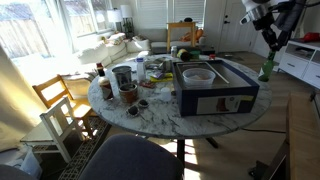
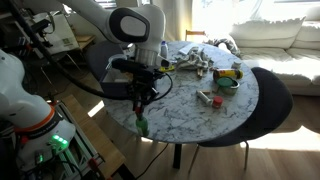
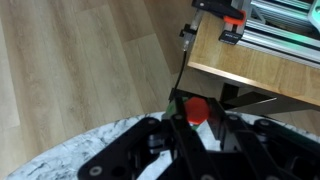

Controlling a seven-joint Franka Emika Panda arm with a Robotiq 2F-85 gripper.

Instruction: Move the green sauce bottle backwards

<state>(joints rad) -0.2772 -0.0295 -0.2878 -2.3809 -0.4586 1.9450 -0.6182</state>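
The green sauce bottle (image 1: 265, 71) is small and slim and is held standing near the rim of the round marble table (image 1: 160, 112). It also shows in an exterior view (image 2: 141, 126) at the near table edge. My gripper (image 2: 140, 108) holds it from above (image 1: 270, 48). In the wrist view the bottle's red cap (image 3: 197, 108) sits tightly between my two dark fingers (image 3: 197, 112), with a sliver of green beside it. The fingers look shut on the bottle's top. I cannot tell whether the bottle's base touches the table.
A big dark box (image 1: 215, 88) fills the table's middle. Cans (image 1: 122, 78) and a dark brown bottle (image 1: 99, 72) stand on the left side. A green bowl (image 2: 228, 80) and small items lie beyond. A wooden chair (image 1: 60, 105) and a wooden shelf (image 3: 260, 70) stand close by.
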